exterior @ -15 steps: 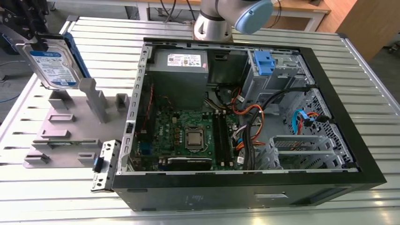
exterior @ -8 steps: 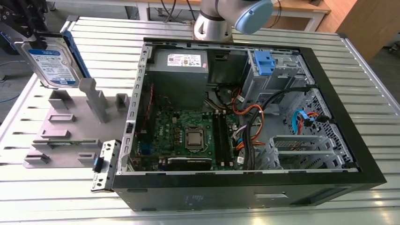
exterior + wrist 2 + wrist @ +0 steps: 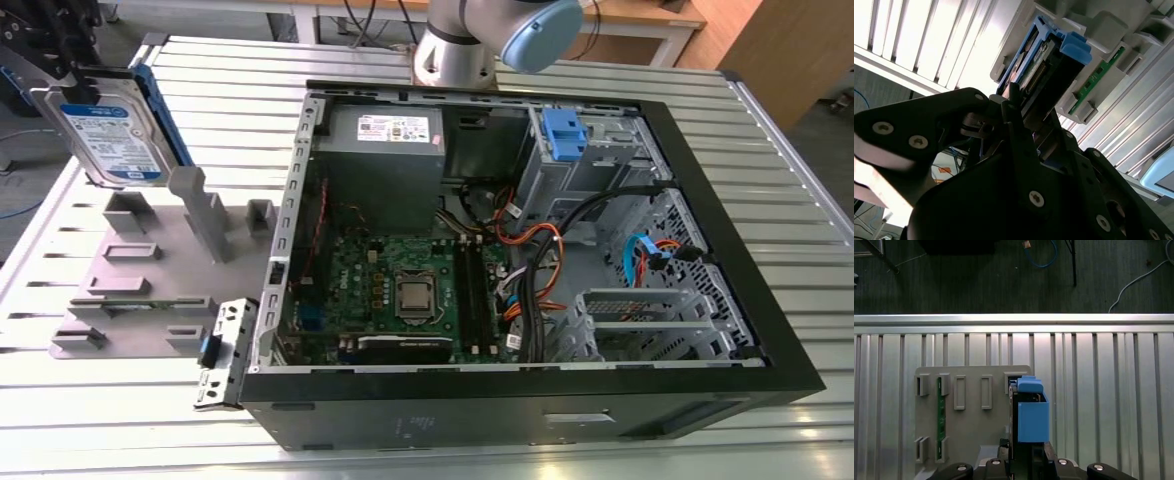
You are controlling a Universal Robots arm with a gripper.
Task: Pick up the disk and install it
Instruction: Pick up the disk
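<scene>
Fingers clamp the disk above a grey fixture on the ribbed metal table; dark floor beyond.

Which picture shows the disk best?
The exterior view: the disk stands upright, its whole label face and blue rail showing. In both wrist views the disk is edge-on, mostly blue frame.

Workshop; slatted metal bench; opened computer case.
</scene>
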